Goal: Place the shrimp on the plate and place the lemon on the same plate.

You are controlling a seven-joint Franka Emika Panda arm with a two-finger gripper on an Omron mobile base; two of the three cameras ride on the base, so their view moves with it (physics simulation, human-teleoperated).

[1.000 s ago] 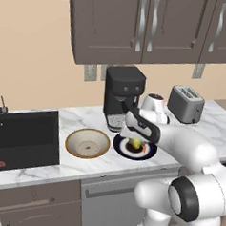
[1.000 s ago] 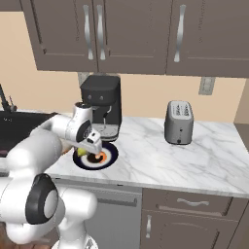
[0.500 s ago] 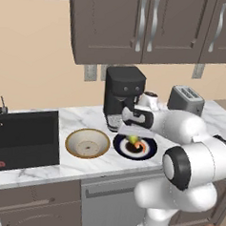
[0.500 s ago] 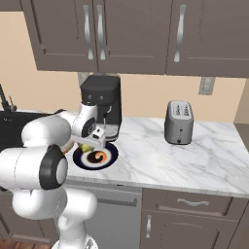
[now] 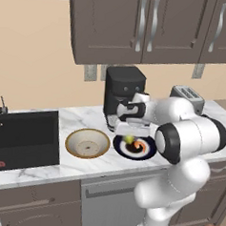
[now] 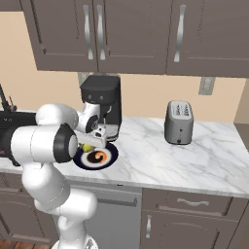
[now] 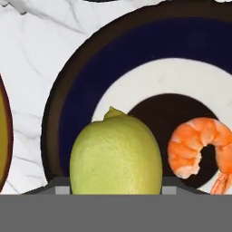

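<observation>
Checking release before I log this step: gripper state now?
Gripper: just above the plate, where the lemon lies beside the shrimp; open or shut cannot be told, fingers hidden.

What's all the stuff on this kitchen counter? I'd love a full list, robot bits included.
plate: one, dark navy rim with pale ring, on the counter before the coffee machine
lemon: one, yellow-green, on the plate
shrimp: one, orange, on the plate beside the lemon
bowl: one, tan rim and cream inside, left of the plate
coffee machine: one, black, against the wall
toaster: one, grey, right along the counter
sink: one, black, at the far left
cupboards: dark brown, above the counter
pincer: one, white, over the plate; whether it grips the lemon is unclear
</observation>
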